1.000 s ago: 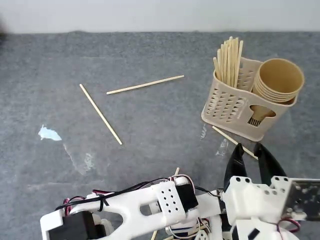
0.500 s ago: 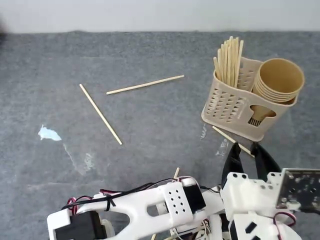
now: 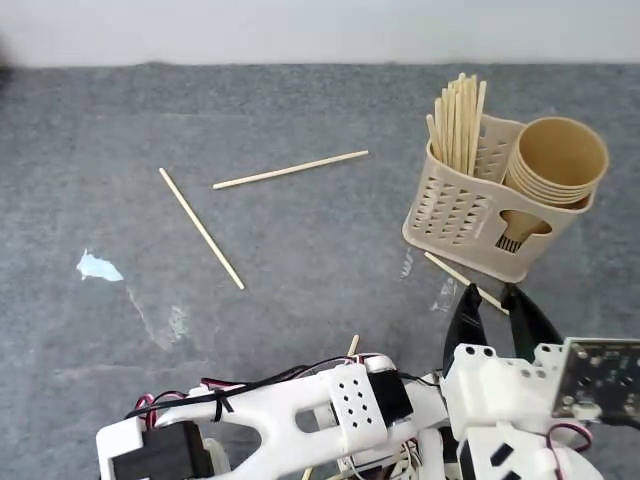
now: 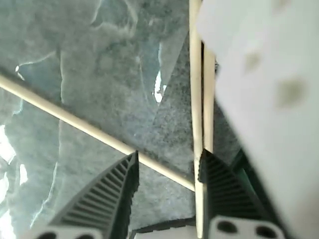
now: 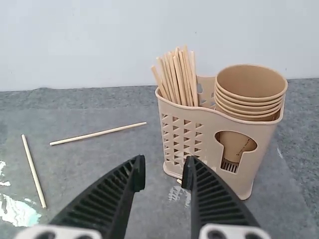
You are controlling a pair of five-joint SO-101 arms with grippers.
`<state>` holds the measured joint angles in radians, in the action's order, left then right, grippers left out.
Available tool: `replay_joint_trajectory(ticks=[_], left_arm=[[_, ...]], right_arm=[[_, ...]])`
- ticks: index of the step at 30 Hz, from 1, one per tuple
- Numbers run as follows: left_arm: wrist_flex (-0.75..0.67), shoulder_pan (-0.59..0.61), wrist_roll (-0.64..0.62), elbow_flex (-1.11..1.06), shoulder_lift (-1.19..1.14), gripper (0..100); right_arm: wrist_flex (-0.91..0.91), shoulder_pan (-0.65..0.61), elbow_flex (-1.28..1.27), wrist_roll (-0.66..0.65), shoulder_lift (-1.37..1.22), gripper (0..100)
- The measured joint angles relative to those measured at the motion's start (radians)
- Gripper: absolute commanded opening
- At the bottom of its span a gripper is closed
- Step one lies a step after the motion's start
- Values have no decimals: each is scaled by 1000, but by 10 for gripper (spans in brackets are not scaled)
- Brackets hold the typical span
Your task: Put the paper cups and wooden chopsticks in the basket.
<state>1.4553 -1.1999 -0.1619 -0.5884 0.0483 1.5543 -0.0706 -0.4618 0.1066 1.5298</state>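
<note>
A beige basket stands at the right, holding a bundle of wooden chopsticks and a stack of paper cups. Loose chopsticks lie mid-table, further left, and by the basket's front. My right gripper is open just in front of the basket; its wrist view shows the gripper facing the basket and cups. My left gripper is open low over a slanted chopstick, with two more chopsticks beside one finger.
A pale blue scrap lies at the left. The white left arm crosses the near edge, covering most of a chopstick. A light wall runs along the far side of the grey mat.
The right arm has come down a little, its gripper still open. The left arm has shifted slightly. The chopsticks and basket have not moved.
</note>
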Motion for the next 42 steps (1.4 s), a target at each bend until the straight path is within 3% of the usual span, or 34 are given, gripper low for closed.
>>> replay_joint_trajectory(ticks=[15, 25, 35, 42], left_arm=[[-40, -26, -393, -6, 2, 186], [-140, -20, -414, -104, 0, 187], [-146, -23, -414, -106, 0, 187], [-17, -23, -414, -20, 0, 187]], right_arm=[[0, 9, 0, 0, 0, 143], [0, 5, 0, 0, 0, 143], [0, 5, -3, 0, 0, 143], [0, 8, -6, 0, 0, 143]])
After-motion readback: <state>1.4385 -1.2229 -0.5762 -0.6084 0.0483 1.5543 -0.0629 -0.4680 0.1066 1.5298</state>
